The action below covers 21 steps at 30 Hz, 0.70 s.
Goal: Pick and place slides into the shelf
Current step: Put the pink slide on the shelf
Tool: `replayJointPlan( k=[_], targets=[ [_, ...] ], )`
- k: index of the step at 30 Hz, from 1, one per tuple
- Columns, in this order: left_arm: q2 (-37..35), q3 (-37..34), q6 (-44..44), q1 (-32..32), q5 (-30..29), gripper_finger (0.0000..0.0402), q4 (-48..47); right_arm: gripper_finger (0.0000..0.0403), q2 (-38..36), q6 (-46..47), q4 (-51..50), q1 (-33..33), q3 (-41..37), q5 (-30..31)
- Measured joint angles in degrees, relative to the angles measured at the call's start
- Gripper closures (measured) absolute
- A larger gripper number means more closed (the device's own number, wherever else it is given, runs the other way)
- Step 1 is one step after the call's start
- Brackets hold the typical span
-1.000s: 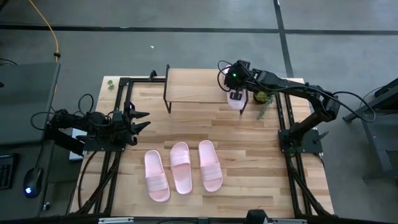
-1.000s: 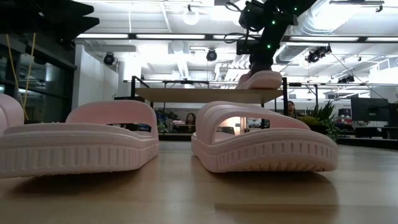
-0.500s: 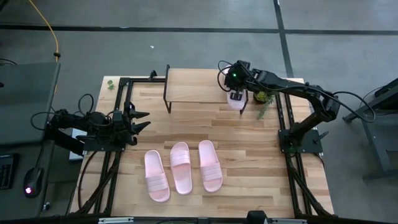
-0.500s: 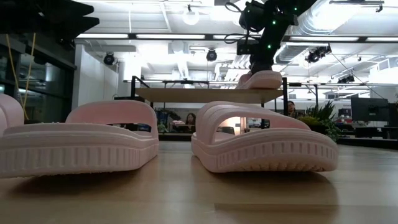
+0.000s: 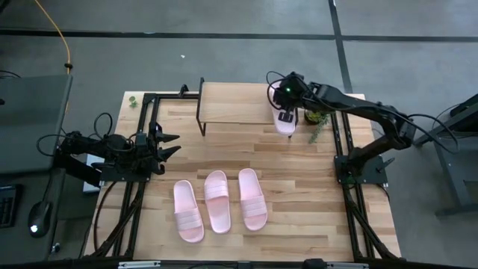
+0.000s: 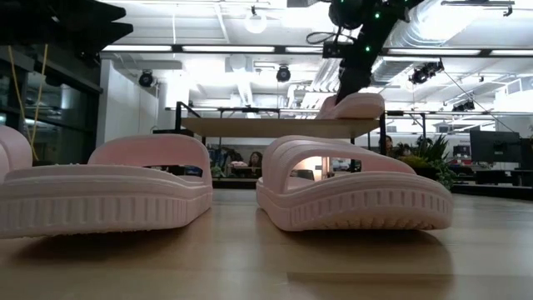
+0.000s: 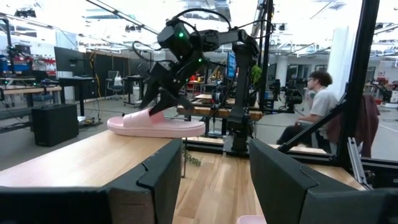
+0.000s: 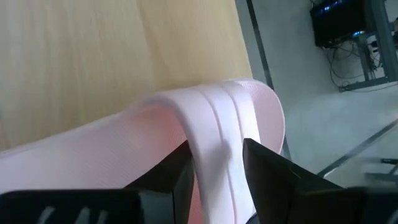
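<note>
The shelf [image 5: 237, 104] stands at the far middle of the table. One pale pink slide [image 5: 284, 122] lies on the right end of the shelf top [image 7: 81, 158], with my right gripper [image 5: 287, 113] shut on it from above. Three more slides [image 5: 187, 211] [image 5: 216, 202] [image 5: 252, 198] rest sole-down side by side near the table's front. In the low view two of these slides [image 6: 100, 187] [image 6: 354, 187] fill the foreground. My left gripper [image 5: 170, 144] waits open at the table's left edge, touching nothing. My right gripper pinches the slide's wide ribbed strap [image 8: 221, 158] between its two fingers [image 8: 168, 177]. The fingers slant down onto it from the table's right. The slide's sole [image 7: 155, 129] lies about level on the shelf top, one end reaching past the plank's edge.
A small green plant [image 5: 319, 119] lies just right of the shelf. Black frame rails [image 5: 146, 119] [image 5: 337, 142] run along both sides of the table. A person [image 7: 317, 102] sits in the room beyond the table. Bare wood lies between the shelf and the three slides.
My right gripper has risen a little and shifted toward the table's right edge, turning slightly. The slide in its hold is still at the shelf's right end.
</note>
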Motion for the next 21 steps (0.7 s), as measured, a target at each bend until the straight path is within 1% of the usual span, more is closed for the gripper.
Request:
replayJointPlan(
  k=[14,21],
  targets=[
    [0.02,0.0,0.02,-0.01,-0.01,0.0232,-0.02,0.0279,-1.09,1.81,-2.77,1.59,0.0,0.32],
    [0.01,0.0,0.0,-0.01,-0.01,0.0231,-0.07,0.0279,-1.16,2.05,-3.6,2.96,0.06,2.95]
  ],
)
